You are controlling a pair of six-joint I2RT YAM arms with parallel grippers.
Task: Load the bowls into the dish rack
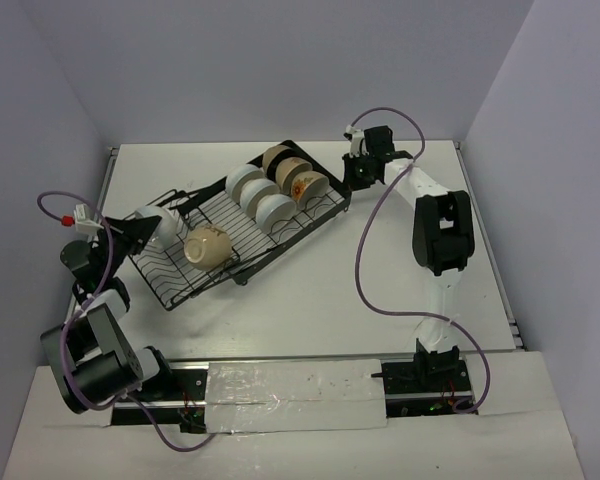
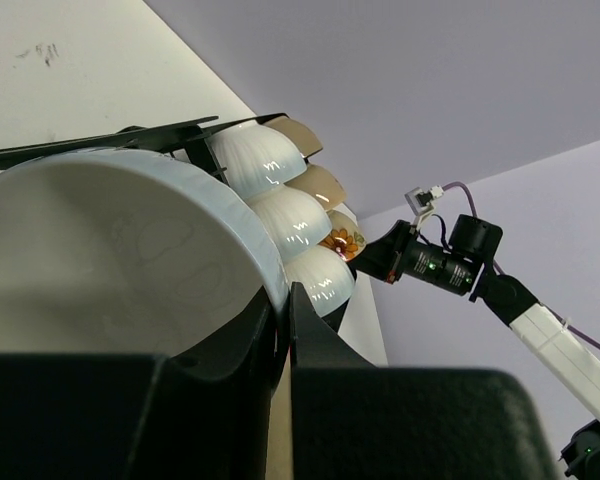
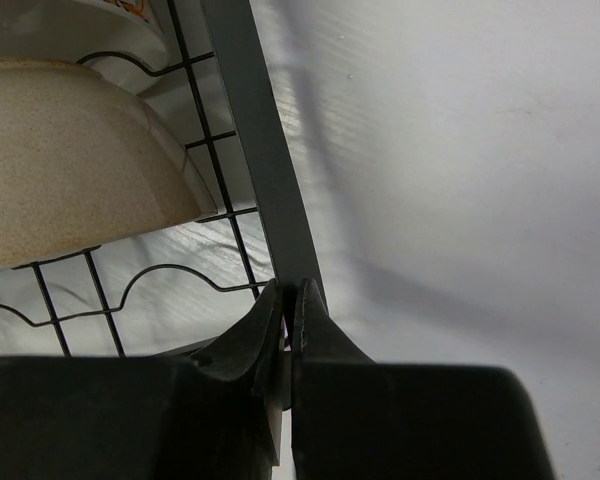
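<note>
So the left end effector (image 2: 283, 330) is clamped on the rim of a white bowl (image 2: 110, 260), with the edge pinched between its fingers. That looks like the only sane way to carry something this round and slick. The bowl is tipped up on edge rather than flat, and I'd guess that's so it can drop between the tines instead of sitting on top of them. It hangs over the end of the rack (image 3: 265, 150) nearest that end effector, and as far as I can tell it isn't set down yet.

Just past its fingertips, a cream bowl (image 1: 208, 245) lies on its side in the same section. It looks loose rather than properly slotted. Further ahead, six more bowls (image 1: 277, 208) stand on edge in two tight rows, nested against each other.

The right end effector (image 3: 288, 312) is squeezed closed on the rack's frame bar at the opposite corner. A speckled bowl (image 3: 70, 170) sits just up and left of its fingers. My read is that it's pinning the rack so it doesn't skate across the counter (image 1: 310, 300) while the other arm pushes a bowl in.

The next bit needs care, since the free space is right beside the cream bowl and a bump could roll it. This one makes eight, so I'd call it nearly done.
</note>
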